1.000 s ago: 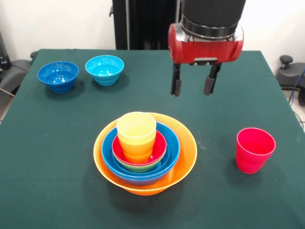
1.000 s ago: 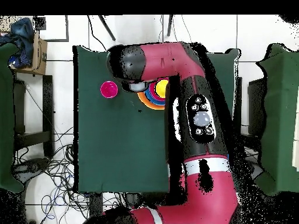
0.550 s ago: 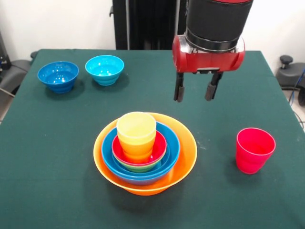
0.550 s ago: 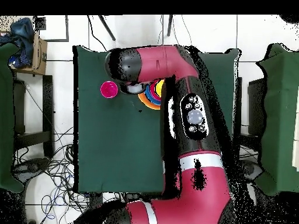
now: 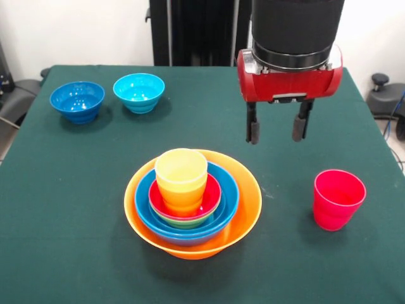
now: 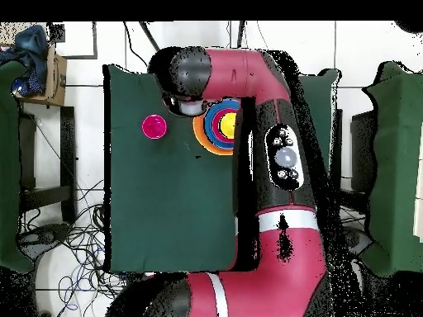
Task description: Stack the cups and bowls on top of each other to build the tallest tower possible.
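Orange glossy plastic forms the tower's [image 5: 193,206] base: a very large bowl at lower centre of the front view, holding a blue bowl, small green and red bowls, and a yellow cup [image 5: 181,180] on top. A red plastic cup [image 5: 338,199] stands alone at lower right, well apart. The red and black gripper [image 5: 275,130] hangs between them, higher in the frame, fingers spread and empty. The red cup looks the likely next pick: centre over its rim, descend straight and close gently. A dark-blue small bowl [image 5: 77,101] and light-blue small bowl [image 5: 139,92] wait at upper left. No readable writing shows.
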